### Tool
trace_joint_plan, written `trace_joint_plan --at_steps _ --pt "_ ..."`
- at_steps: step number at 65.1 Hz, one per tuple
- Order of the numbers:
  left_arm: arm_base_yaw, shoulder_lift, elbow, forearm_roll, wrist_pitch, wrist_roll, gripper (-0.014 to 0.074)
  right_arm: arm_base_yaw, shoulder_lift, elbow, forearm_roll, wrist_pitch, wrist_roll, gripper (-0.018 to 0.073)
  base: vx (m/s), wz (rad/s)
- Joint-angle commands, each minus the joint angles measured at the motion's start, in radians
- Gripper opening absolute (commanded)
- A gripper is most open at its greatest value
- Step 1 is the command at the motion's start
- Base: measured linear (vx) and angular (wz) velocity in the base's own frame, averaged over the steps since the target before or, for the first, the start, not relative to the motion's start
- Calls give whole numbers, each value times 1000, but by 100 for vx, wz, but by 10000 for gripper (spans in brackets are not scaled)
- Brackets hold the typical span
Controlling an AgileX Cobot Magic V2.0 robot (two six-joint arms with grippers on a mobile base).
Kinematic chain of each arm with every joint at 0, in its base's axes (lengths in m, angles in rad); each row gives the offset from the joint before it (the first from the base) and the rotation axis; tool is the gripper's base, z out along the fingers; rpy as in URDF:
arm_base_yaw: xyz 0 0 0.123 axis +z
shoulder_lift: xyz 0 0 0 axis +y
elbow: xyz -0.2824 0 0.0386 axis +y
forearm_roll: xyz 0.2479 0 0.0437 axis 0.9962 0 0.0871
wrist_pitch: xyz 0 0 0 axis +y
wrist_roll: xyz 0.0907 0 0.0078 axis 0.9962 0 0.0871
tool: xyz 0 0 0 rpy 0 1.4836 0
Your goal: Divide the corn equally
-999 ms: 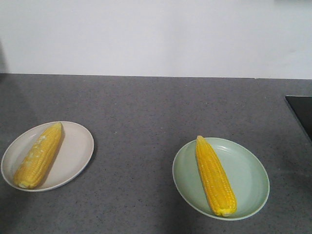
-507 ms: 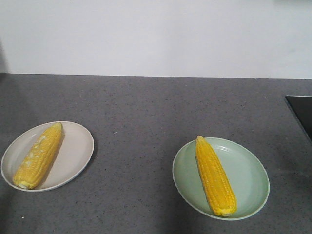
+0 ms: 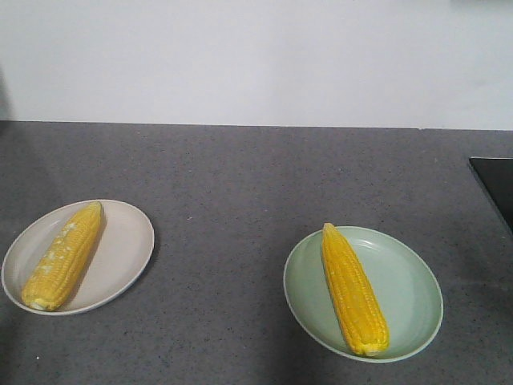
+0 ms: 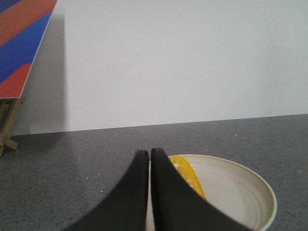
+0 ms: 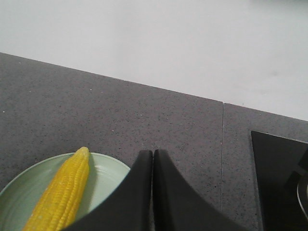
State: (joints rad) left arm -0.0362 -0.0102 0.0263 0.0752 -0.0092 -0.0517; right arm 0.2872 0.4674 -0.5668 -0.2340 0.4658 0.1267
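Note:
One yellow corn cob [image 3: 62, 257] lies on the beige plate [image 3: 124, 249] at the left. A second corn cob [image 3: 353, 289] lies on the pale green plate [image 3: 409, 293] at the right. Neither gripper shows in the front view. In the left wrist view my left gripper [image 4: 148, 153] is shut and empty, hovering just short of the beige plate [image 4: 240, 187], partly hiding the cob [image 4: 188, 176]. In the right wrist view my right gripper [image 5: 152, 152] is shut and empty, just right of the green plate [image 5: 103, 175] and its cob [image 5: 65, 195].
Both plates rest on a dark grey speckled counter [image 3: 256, 176] against a white wall. A black cooktop [image 3: 497, 188] sits at the right edge and shows as the cooktop [image 5: 281, 183] in the right wrist view. A red and blue board [image 4: 21, 43] on a wooden stand leans at far left.

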Motion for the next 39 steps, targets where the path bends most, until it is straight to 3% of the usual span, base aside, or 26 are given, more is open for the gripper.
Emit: trace_joint_plan --at_steps 1,39 --pt "1 -18 13 -10 -74 -1 -7 -4 4 -24 -18 -71 -6 -11 0 0" --pt "1 -18 10 -10 -71 -1 -7 -4 4 -24 -18 -73 -6 -11 0 0"
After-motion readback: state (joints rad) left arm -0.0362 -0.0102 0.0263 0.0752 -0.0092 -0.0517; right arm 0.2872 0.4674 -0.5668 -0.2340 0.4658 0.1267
